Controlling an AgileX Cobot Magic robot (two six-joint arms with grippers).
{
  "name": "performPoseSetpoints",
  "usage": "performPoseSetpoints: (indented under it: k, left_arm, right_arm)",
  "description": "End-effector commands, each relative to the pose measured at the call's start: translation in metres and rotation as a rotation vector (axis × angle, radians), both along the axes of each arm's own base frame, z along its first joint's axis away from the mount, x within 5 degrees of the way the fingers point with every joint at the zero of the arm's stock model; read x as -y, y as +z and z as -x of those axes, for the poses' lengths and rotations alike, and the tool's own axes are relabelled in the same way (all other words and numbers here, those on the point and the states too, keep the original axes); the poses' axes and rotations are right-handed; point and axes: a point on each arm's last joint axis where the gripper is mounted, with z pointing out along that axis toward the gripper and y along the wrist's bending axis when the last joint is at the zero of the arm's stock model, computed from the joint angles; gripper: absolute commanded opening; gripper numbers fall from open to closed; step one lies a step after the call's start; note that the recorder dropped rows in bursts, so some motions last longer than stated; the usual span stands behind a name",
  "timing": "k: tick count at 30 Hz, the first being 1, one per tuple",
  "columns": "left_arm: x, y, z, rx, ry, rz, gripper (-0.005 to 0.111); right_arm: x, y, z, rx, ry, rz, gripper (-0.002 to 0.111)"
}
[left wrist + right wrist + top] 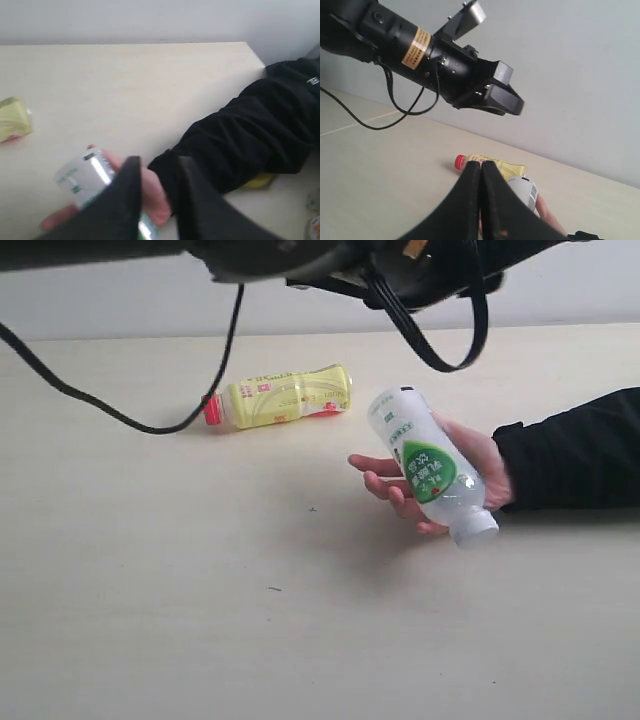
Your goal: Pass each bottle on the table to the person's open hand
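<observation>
A white bottle with a green label (425, 465) lies in the person's open hand (480, 455), which is held palm up just above the table (150, 590) at the right. A yellow bottle with a red cap (280, 397) lies on its side further back. In the left wrist view my left gripper (159, 162) hovers over the hand (150, 190) and the white bottle (82, 175), its fingers apart with nothing between them. My right gripper (481, 165) is shut and empty, pointing towards the yellow bottle (505, 167) and the white one (522, 192).
The person's black sleeve (575, 450) lies across the table's right side. A black cable (100, 405) trails over the table's back left. The left arm (380, 270) hangs across the top, with a cable loop (455, 355) dangling. A yellowish object (260, 181) peeks from under the sleeve.
</observation>
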Motion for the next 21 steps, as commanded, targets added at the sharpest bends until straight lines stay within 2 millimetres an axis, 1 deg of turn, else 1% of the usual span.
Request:
performPoseSetpoints:
  k: [1, 3, 6, 9, 11, 14, 18, 21]
  left_arm:
    - [-0.029, 0.014, 0.011, -0.057, 0.084, -0.142, 0.002]
    - [-0.041, 0.02, 0.017, -0.067, 0.099, -0.233, 0.0]
    - [-0.051, 0.02, 0.031, -0.066, 0.076, -0.329, 0.0]
    - [-0.061, 0.016, 0.048, -0.044, 0.056, -0.3, 0.0]
    - [-0.072, 0.014, 0.058, -0.01, 0.063, -0.249, 0.0]
    - [-0.095, 0.004, 0.077, 0.059, 0.066, -0.229, 0.0]
    - [-0.133, -0.01, 0.105, 0.187, 0.051, -0.214, 0.0]
    - [-0.164, -0.022, 0.123, 0.24, 0.07, -0.121, 0.0]
  right_arm:
    - [0.0, -0.001, -0.001, 0.005, -0.002, -0.007, 0.0]
    - [0.0, -0.001, -0.001, 0.005, -0.002, -0.007, 0.0]
    - [0.0, -0.001, -0.001, 0.005, -0.002, -0.007, 0.0]
    - [0.0, -0.001, -0.001, 0.005, -0.002, -0.007, 0.0]
    - [0.0, -0.001, -0.001, 0.005, -0.002, -0.007, 0.0]
    - [0.0, -0.001, -0.001, 0.005, -0.002, -0.007, 0.0]
    - [0.0, -0.001, -0.001, 0.005, -0.002, -0.007, 0.0]
    - [0.0, -0.001, -0.001, 0.005, -0.002, -0.007, 0.0]
